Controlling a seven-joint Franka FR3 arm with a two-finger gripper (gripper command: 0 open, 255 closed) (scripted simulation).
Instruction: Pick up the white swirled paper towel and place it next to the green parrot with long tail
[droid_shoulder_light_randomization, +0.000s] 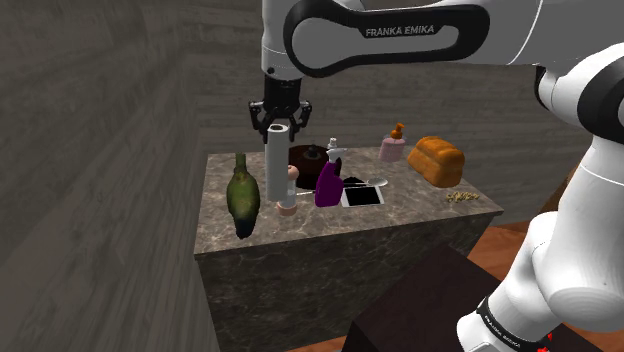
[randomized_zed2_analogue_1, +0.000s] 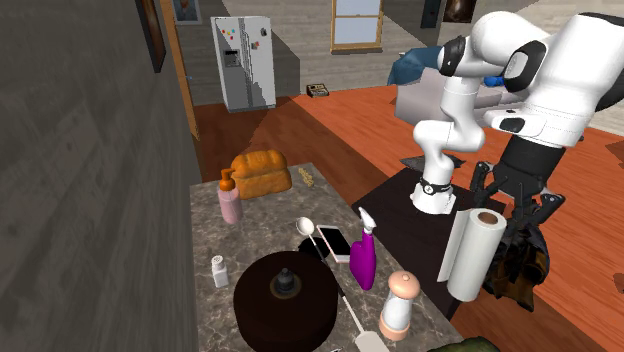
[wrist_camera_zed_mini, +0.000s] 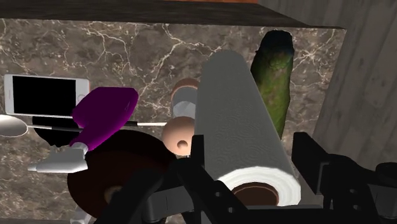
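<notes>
Held aloft: paper towel (droid_shoulder_light_randomization: 277, 165) over the table (droid_shoulder_light_randomization: 400, 215)
The gripper (droid_shoulder_light_randomization: 279, 122) clasps its top, long axis upright — the parrot (droid_shoulder_light_randomization: 241, 195) lies just beside, lower down.

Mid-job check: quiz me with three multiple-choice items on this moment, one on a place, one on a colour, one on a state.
1. In the shoulder view, where is the green parrot relative to the paper towel roll?
A. to its left, lying on the table
B. to its right
C. on top of it

2. What colour is the spray bottle body?
A. yellow
B. purple
C. blue

3. What state is the gripper in?
A. open over the table
B. shut on nothing
C. shut on the paper towel roll

Answers:
1 A, the parrot lies just left of the upright roll.
2 B, the body is purple under a white nozzle.
3 C, the wrist view shows the fingers clasping the roll between them.
</notes>
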